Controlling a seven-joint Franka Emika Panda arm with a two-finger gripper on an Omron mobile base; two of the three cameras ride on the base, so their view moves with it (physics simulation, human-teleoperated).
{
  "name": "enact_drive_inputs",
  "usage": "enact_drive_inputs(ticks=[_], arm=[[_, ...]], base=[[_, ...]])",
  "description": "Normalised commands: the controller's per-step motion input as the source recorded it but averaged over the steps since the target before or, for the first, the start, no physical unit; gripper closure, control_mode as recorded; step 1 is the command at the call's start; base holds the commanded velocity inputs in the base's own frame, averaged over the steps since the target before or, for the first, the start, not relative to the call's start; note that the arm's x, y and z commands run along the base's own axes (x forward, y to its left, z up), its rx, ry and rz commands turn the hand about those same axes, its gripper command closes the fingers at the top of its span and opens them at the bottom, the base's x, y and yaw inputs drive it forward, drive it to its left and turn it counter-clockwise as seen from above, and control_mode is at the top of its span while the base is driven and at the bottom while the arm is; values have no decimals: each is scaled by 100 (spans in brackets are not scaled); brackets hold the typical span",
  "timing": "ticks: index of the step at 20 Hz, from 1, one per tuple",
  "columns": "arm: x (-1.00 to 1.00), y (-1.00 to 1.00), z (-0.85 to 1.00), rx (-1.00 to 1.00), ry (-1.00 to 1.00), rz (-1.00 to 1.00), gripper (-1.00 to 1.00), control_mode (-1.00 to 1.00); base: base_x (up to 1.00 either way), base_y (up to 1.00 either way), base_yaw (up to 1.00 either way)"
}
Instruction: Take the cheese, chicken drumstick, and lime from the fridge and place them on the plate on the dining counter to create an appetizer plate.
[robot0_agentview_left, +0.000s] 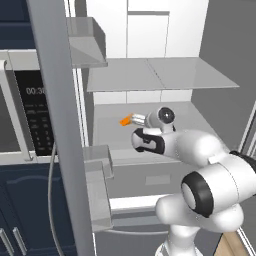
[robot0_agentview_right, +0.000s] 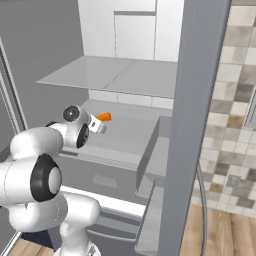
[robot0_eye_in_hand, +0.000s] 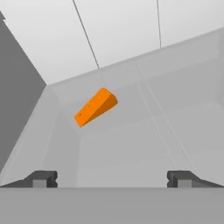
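The cheese (robot0_eye_in_hand: 96, 106) is a bright orange wedge lying on a grey shelf of the open fridge (robot0_agentview_left: 150, 75), toward the back left corner. It also shows as an orange tip just past the hand, the cheese (robot0_agentview_left: 125, 120) (robot0_agentview_right: 104, 116). My gripper (robot0_eye_in_hand: 113, 179) is open, its two dark fingertips spread wide, short of the wedge and touching nothing. The same gripper (robot0_agentview_left: 137, 119) (robot0_agentview_right: 96, 123) reaches into the fridge (robot0_agentview_right: 115, 75) over the lower shelf. The chicken drumstick, the lime, the plate and the dining counter are out of view.
The open fridge door (robot0_agentview_left: 55, 125) with grey door bins (robot0_agentview_left: 97, 170) stands left of the arm, a microwave (robot0_agentview_left: 30, 115) behind it. A shelf (robot0_agentview_right: 125, 75) hangs above the hand, a drawer front (robot0_agentview_left: 150, 180) below. A tiled wall (robot0_agentview_right: 235, 100) is at the right.
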Motion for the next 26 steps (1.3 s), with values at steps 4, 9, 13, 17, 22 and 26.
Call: enact_drive_inputs(ticks=[4, 9, 13, 17, 22, 26], arm=[[46, 21, 0, 0, 1, -9, -100, -100], [42, 20, 0, 0, 5, -8, -100, -100], [39, 14, -1, 0, 10, -7, -100, -100], [42, 17, -11, 0, 9, -7, -100, -100], [38, 18, -27, 0, 8, -6, -100, -100], [31, 15, -32, 0, 6, -6, -100, -100]], base=[[0, 0, 0], [0, 0, 0], [0, 0, 0], [0, 0, 0], [0, 0, 0], [0, 0, 0]])
